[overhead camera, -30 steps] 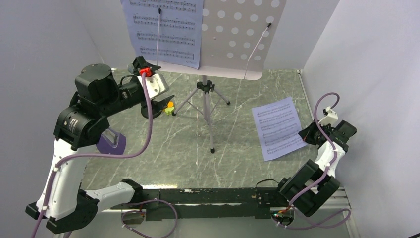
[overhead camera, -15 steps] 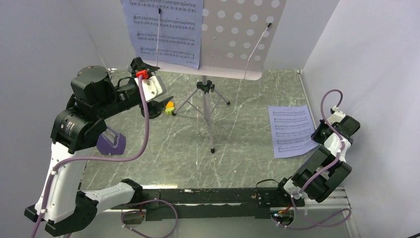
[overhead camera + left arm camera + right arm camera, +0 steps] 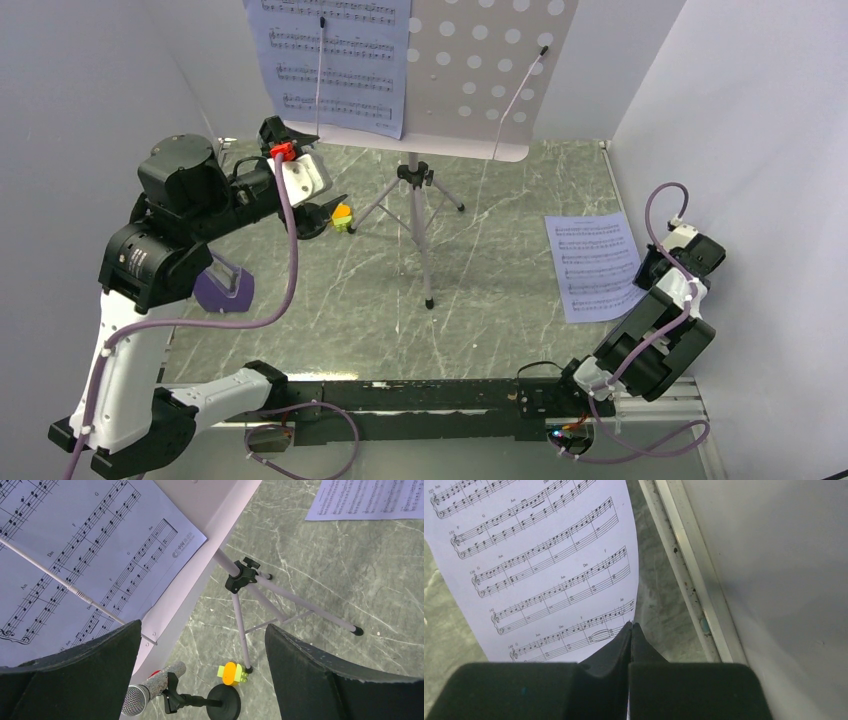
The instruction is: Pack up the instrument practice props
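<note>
Two arms: right gripper apparently clamps loose page at its corner beside the wall; left gripper gapes near the lower edge of the music stand.

Black-and-white left arm and right arm, purple cables, matte black fingers.

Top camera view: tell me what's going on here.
Two arms are packing up music practice props. The right pincer is shut on the edge of a loose sheet-music page at the right side of the table. The left pincer is open and holds nothing, hovering by the music stand, above the microphone and the orange-and-green block. A second page sits on the stand.
</note>
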`<state>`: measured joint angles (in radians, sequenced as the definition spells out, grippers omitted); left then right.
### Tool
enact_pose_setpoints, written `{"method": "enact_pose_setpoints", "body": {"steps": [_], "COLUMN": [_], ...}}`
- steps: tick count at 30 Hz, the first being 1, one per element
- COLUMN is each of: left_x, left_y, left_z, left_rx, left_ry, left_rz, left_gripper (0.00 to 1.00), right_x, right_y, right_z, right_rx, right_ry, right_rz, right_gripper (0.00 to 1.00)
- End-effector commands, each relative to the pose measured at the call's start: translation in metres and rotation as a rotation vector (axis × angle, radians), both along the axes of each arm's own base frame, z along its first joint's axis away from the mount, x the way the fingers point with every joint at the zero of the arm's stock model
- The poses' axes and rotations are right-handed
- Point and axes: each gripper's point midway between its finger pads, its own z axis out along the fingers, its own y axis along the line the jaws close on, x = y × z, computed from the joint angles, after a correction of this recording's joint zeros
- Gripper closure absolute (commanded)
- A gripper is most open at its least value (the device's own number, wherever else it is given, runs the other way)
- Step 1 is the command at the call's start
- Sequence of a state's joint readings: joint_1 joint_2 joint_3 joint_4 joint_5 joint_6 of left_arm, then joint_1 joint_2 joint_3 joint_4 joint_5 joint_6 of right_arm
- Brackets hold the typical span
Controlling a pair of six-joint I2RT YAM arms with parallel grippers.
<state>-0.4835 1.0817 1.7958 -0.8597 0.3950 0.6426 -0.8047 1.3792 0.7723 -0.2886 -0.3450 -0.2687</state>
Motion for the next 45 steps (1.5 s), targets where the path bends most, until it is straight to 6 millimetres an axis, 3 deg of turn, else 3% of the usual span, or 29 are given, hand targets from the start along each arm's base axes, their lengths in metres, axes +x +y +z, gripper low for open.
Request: {"method": "enact_pose_setpoints", "body": {"steps": [1, 7, 12, 15, 20, 24, 28, 32, 37, 41, 45], "left_x": [-0.005, -0.006, -0.006, -0.007, -0.008, -0.010, -0.006, 0.004, 0.003, 0.004, -0.001], "left_y": [0.001, 0.001, 0.003, 0.003, 0.009, 0.021, 0.044, 0.076, 0.091, 0.093, 0.076], "left_z": [0.005, 0.005, 0.008, 0.009, 0.016, 0.026, 0.035, 0.044, 0.050, 0.052, 0.064], "left_rx": [-0.021, -0.026, -0.033, -0.036, -0.043, -0.076, -0.147, -0.247, -0.327, -0.348, -0.323], "left_ry": [-0.007, -0.005, -0.009, -0.011, -0.035, -0.056, -0.069, -0.088, -0.089, -0.093, -0.104], "left_rz": [-0.011, -0.014, -0.008, -0.011, 0.014, 0.064, 0.183, 0.357, 0.423, 0.432, 0.327], "left_gripper": [0.03, 0.03, 0.03, 0.03, 0.03, 0.03, 0.03, 0.03, 0.03, 0.03, 0.01], "right_x": [0.001, 0.000, -0.002, -0.002, 0.001, 0.007, 0.020, 0.027, 0.032, 0.024, 0.006], "right_y": [-0.017, -0.016, -0.013, -0.016, -0.014, 0.010, 0.069, 0.127, 0.150, 0.168, 0.200], "right_z": [0.001, -0.010, -0.012, 0.003, 0.032, 0.060, 0.115, 0.197, 0.290, 0.381, 0.458], "right_rx": [-0.081, -0.034, -0.033, -0.084, -0.145, -0.113, -0.063, -0.098, -0.022, -0.031, 0.025], "right_ry": [0.000, 0.039, 0.038, 0.005, -0.072, -0.172, -0.373, -0.581, -0.749, -0.925, -1.104], "right_rz": [-0.020, -0.027, -0.019, -0.026, -0.018, 0.054, 0.202, 0.358, 0.402, 0.453, 0.566], "right_gripper": [0.96, 0.93, 0.71, 0.61, 0.53, 0.52, 0.48, 0.41, 0.38, 0.40, 0.44]}}
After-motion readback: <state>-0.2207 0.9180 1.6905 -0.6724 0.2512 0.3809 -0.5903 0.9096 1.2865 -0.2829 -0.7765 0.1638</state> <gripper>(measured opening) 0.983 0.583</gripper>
